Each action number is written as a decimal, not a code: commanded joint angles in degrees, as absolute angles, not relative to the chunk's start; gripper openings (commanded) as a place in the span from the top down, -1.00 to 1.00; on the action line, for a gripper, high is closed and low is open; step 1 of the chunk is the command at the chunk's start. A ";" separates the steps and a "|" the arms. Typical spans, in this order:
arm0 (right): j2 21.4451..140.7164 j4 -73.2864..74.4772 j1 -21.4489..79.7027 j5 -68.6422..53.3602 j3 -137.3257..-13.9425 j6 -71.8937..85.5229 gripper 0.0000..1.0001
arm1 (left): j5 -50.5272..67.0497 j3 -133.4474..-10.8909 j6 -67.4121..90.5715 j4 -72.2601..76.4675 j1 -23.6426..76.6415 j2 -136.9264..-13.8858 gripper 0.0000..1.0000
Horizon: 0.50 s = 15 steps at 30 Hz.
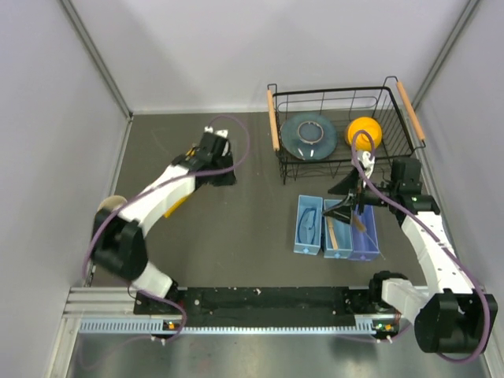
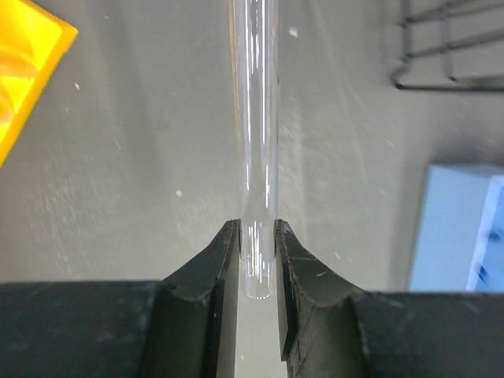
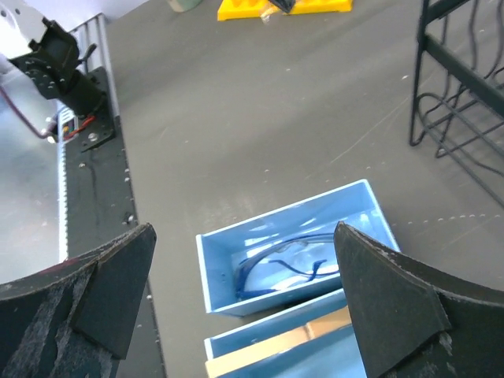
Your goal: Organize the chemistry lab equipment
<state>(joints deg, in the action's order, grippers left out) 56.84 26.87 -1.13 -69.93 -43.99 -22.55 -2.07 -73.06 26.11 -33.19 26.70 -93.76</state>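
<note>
My left gripper point(image 2: 257, 232) is shut on the lower end of a thin clear glass tube point(image 2: 253, 118), which runs straight away from the jaws over the dark table. A corner of the yellow rack point(image 2: 24, 71) shows at the upper left of that view, and the rack point(image 1: 177, 206) peeks out under the left arm from above. The left gripper point(image 1: 222, 172) is at the table's back left. My right gripper point(image 1: 345, 198) hangs open above the blue bins. One bin holds the blue-rimmed safety glasses point(image 3: 291, 264), its neighbour the tan wooden clamp point(image 3: 268, 346).
Three blue bins point(image 1: 364, 236) stand side by side at centre right. Behind them a black wire basket point(image 1: 339, 90) with wooden handles holds a grey disc point(image 1: 309, 135) and an orange round object point(image 1: 364, 131). A beige cup stands at the left edge.
</note>
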 commanded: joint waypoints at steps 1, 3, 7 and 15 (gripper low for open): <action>58.09 32.85 3.58 -71.03 -50.96 -24.17 -0.92 | 8.07 -60.76 26.80 -20.50 26.89 -77.55 0.87; 58.36 34.88 6.75 -67.34 -55.52 -24.08 -0.91 | 13.34 -53.02 28.21 -14.02 27.16 -68.76 0.88; 60.46 34.98 15.01 -62.15 -63.18 -15.59 -0.87 | 18.45 -42.21 33.21 -1.87 28.91 -54.96 0.87; 69.95 20.78 25.66 -59.06 -70.13 13.83 -0.72 | 14.16 -34.98 42.62 7.47 34.62 -40.44 0.87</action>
<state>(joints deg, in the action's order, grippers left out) 66.26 30.00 23.79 -60.38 -67.99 -5.04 15.18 -36.01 37.34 -2.94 32.80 -43.38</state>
